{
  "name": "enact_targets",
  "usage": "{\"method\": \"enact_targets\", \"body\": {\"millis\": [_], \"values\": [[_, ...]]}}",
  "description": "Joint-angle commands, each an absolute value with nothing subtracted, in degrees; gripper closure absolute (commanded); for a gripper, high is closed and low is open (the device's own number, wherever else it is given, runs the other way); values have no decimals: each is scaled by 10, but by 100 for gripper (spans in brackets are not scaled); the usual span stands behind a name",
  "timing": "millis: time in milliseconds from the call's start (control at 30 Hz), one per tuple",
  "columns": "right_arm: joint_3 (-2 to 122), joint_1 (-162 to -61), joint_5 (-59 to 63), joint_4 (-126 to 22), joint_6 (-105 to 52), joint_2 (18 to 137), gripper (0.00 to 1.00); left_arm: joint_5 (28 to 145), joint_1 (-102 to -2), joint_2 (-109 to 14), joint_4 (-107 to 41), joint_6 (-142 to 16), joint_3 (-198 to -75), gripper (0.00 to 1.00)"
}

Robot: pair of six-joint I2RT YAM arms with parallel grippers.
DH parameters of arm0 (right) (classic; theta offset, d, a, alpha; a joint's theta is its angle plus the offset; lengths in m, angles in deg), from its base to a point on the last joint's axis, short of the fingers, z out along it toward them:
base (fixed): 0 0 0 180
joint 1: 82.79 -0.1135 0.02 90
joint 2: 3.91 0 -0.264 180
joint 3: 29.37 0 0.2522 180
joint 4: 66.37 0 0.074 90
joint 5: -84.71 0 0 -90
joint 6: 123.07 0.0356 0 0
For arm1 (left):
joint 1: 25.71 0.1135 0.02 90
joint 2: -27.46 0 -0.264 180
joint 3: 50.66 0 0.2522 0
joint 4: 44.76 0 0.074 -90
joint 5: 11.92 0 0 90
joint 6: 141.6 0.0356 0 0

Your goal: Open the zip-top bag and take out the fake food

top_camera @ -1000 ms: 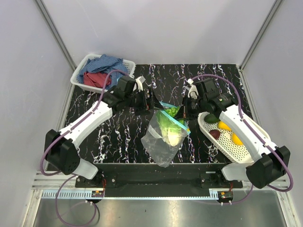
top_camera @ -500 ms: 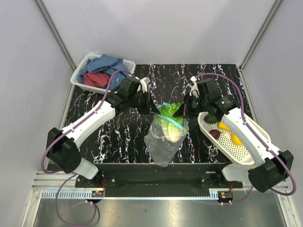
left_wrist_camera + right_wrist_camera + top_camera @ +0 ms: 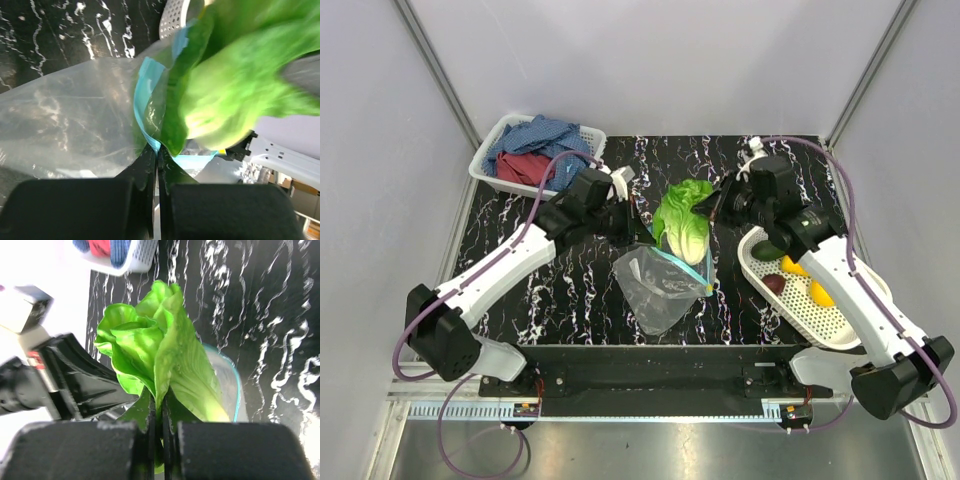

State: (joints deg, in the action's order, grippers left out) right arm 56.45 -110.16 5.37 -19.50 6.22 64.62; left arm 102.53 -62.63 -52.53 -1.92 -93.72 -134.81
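Note:
The clear zip-top bag point(image 3: 658, 287) hangs open and limp above the black marbled table, its teal zip strip point(image 3: 144, 102) at the mouth. My left gripper point(image 3: 646, 236) point(image 3: 156, 150) is shut on that strip at the bag's left rim. A light-green lettuce point(image 3: 682, 216) point(image 3: 159, 347), one piece of the fake food, hangs above the bag's mouth, with a leaf still in it. My right gripper point(image 3: 712, 209) point(image 3: 161, 401) is shut on one of the lettuce's leaves. The rest of the bag point(image 3: 70, 112) looks empty. Two yellow lemons point(image 3: 794, 266), a purple-red piece point(image 3: 774, 283) and a dark green piece point(image 3: 766, 250) lie in the white oval basket point(image 3: 825, 325).
A white rectangular basket point(image 3: 490, 170) holding blue and red cloths point(image 3: 535, 150) stands at the back left. The oval basket lies along the right side under my right arm. Grey walls close in the table on three sides.
My right gripper has pulled the lettuce up and back almost out of the bag. My left gripper has shut on the bag's zip strip. The bag has sagged flat.

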Motion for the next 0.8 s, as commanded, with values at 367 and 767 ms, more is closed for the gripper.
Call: {"method": "enact_targets", "body": {"millis": [367,767], "values": [[714,-1099,-178,45,-34,539,100,914,-623,-560,99,-863,-1460,100],[666,-1099,-211,133,31,512,100,950,-606,-588,96,-856,-1473,85]]}}
